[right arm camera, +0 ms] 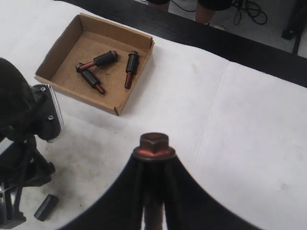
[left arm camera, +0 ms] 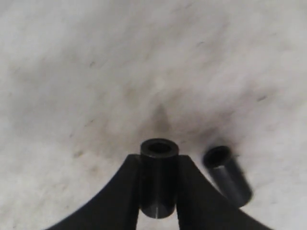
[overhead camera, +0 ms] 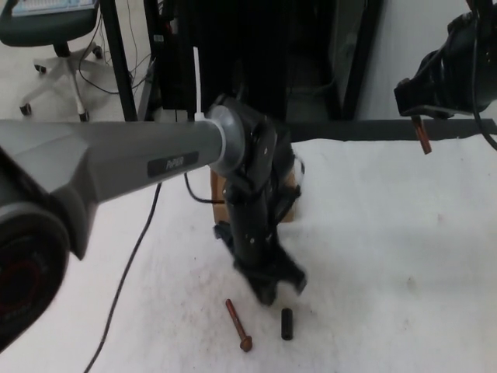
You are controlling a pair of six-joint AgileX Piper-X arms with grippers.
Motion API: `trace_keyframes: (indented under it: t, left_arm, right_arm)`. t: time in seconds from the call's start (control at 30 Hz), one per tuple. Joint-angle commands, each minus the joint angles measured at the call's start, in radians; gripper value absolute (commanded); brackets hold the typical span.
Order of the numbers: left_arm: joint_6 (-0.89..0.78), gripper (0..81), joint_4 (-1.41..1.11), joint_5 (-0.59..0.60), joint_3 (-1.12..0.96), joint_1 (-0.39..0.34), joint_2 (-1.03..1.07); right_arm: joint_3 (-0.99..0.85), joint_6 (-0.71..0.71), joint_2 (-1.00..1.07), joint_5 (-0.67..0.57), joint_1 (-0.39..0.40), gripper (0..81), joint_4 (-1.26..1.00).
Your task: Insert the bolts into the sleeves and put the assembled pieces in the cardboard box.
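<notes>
L end effector (overhead camera: pixel 273 281) low over table (overhead camera: pixel 388 256) w/ held sleeve (left arm camera: pixel 158 179); R end effector (right arm camera: pixel 154 160) raised at right w/ held bolt (right arm camera: pixel 154 143).
Cloth betw. arms wide open. L clamped on held sleeve; loose bolt (overhead camera: pixel 238 325) & loose sleeve (overhead camera: pixel 286 323) lie just beside it. Cardboard box (right arm camera: pixel 134 91) near far edge, 3 assembled pieces (right arm camera: pixel 91 76) inside. R clamped on held bolt, head past tips.

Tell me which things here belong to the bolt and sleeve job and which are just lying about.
Job: black cylindrical metal sleeve in the left gripper; second black sleeve loose on the white cloth; copper-coloured hex-head bolt in the right gripper; second bolt on the cloth; brown cardboard box with three assembled pieces.
Lying about: wheeled office chair behind.
</notes>
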Motion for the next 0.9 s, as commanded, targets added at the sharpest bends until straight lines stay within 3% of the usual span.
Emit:
trace_keyframes:
  t: [0.0,0.2,0.27,0.43,0.53,0.77,0.87]
  left_arm:
    - [0.010,0.0,-0.121,0.103,-0.022,-0.005,-0.122]
    - [0.099,0.0,-0.261,0.110,-0.021,-0.005,-0.330]
    - [0.099,0.0,-0.308,0.152,-0.021,-0.005,-0.390]
    - [0.082,0.0,-0.447,0.310,0.024,-0.005,-0.527]
    - [0.082,0.0,-0.547,0.370,0.121,-0.005,-0.614]
    - [-0.045,0.0,-0.918,0.391,0.516,-0.005,-0.792]
    - [-0.226,0.0,-1.238,0.356,0.696,0.007,-0.820]
  right_arm:
    - [-0.005,-0.005,-0.012,0.012,-0.014,0.8,-0.012]
    - [-0.005,0.057,-0.020,-0.031,-0.092,0.8,-0.055]
    - [-0.005,0.114,-0.029,-0.157,-0.119,0.8,-0.094]
    - [-0.005,0.247,-0.041,-0.648,-0.166,0.8,-0.335]
    - [-0.005,0.357,-0.041,-0.803,-0.165,0.8,-0.501]
    - [-0.005,0.520,-0.041,-0.966,-0.130,0.8,-0.825]
    - [-0.005,0.525,-0.041,-0.971,-0.098,0.8,-0.914]
